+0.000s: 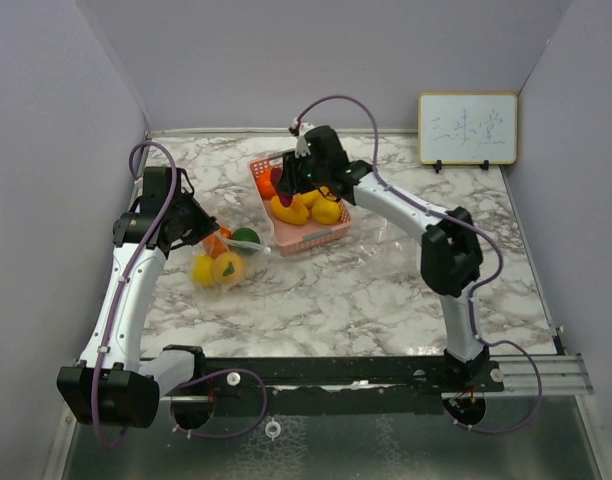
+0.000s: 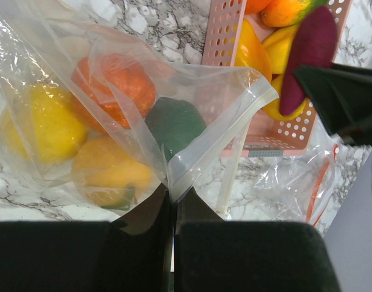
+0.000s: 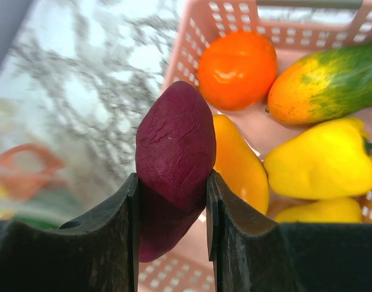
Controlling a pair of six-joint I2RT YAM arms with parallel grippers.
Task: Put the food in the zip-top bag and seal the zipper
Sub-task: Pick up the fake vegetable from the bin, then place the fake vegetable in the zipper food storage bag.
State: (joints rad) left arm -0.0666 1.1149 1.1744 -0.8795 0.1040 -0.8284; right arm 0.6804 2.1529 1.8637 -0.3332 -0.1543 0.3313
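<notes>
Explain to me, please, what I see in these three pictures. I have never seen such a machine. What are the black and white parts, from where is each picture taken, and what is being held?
The machine is two robot arms fixed at the near edge of a marble table. One picture looks down from above; the other two come from small cameras on each wrist, so the dark shapes at their bottom are the arm's own fingers.

The left gripper is shut on the edge of a clear zip-top bag, which already holds yellow, orange and green toy foods. The right gripper is shut on a purple toy vegetable, lifted over a pink basket. In the basket lie an orange tomato, a yellow pepper and other toys. A small whiteboard stands at the back.
</notes>
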